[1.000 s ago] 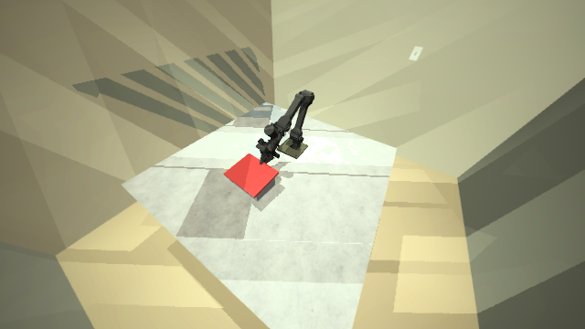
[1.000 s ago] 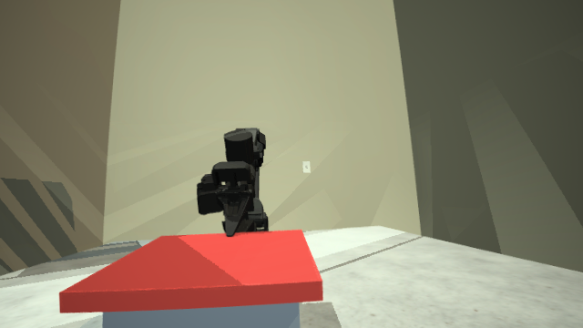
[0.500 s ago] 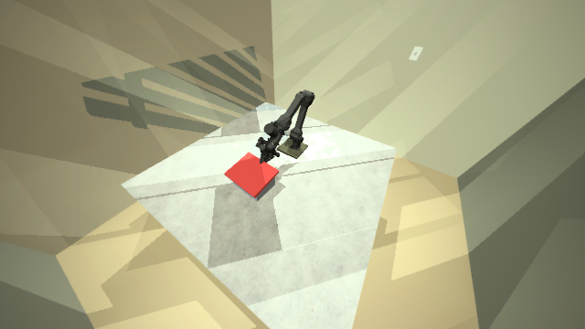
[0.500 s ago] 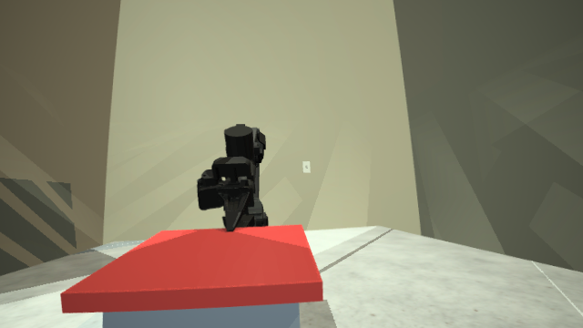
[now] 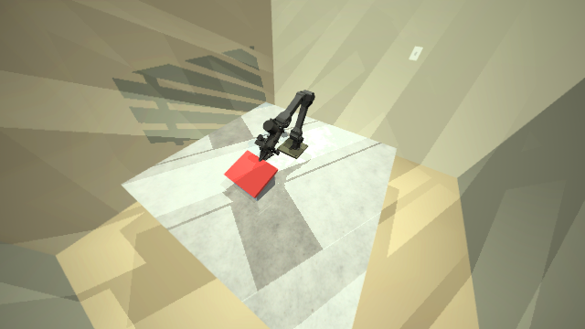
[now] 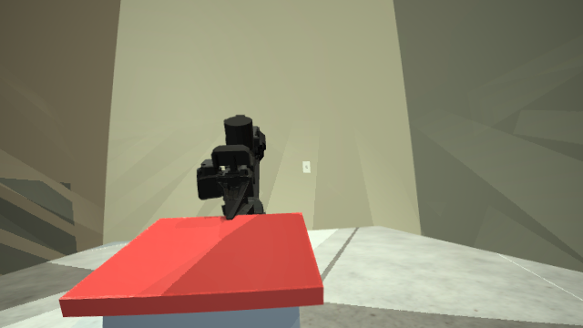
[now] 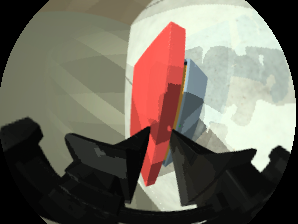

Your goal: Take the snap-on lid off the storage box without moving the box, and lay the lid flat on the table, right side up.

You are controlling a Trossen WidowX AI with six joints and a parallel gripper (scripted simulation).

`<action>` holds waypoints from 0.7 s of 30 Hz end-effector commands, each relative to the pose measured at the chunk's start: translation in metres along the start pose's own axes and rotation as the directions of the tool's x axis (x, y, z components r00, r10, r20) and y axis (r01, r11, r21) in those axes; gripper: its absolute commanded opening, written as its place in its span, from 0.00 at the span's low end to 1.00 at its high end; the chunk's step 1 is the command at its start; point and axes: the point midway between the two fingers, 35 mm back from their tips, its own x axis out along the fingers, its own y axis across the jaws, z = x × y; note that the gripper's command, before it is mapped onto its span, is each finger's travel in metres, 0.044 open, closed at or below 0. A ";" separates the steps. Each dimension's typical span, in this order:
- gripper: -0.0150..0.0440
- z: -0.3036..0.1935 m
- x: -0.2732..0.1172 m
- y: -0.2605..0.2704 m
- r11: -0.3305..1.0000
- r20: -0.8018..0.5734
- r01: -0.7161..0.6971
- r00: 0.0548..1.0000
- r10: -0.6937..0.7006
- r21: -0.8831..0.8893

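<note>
Wrist view | gripper: nearly closed, 2 fingers pinching the lid's rim | lid: over the storage box, gap at gripper side | handling, judged: stiff, light, smooth; may slip or pivot | grip: mid-edge, both faces; ease up, box undisturbed

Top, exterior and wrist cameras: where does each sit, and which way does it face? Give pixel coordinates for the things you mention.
Top: high up, looking slantwise down on the table [image 5: 347, 196] [image 6: 410, 264]; whole arm [image 5: 292, 109] [image 6: 239, 132] in view.
Exterior: low, across the red lid [image 5: 250, 175] [image 6: 200, 260] [image 7: 156, 85] from the arm, facing it; arm partly visible.
Wrist: on the arm, looking past both gripper [image 5: 260, 159] [image 6: 230, 218] [image 7: 160, 131] fingers at the lid's edge.
Top and exterior share the wall switch [image 5: 415, 53] [image 6: 306, 167].
</note>
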 end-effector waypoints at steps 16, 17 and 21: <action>0.25 0.001 -0.009 0.030 1.000 0.003 -0.009 1.000 0.009 0.002; 0.25 0.001 -0.009 0.031 1.000 0.003 -0.009 1.000 0.009 0.002; 0.25 0.001 -0.010 0.037 1.000 0.003 -0.010 1.000 0.010 0.002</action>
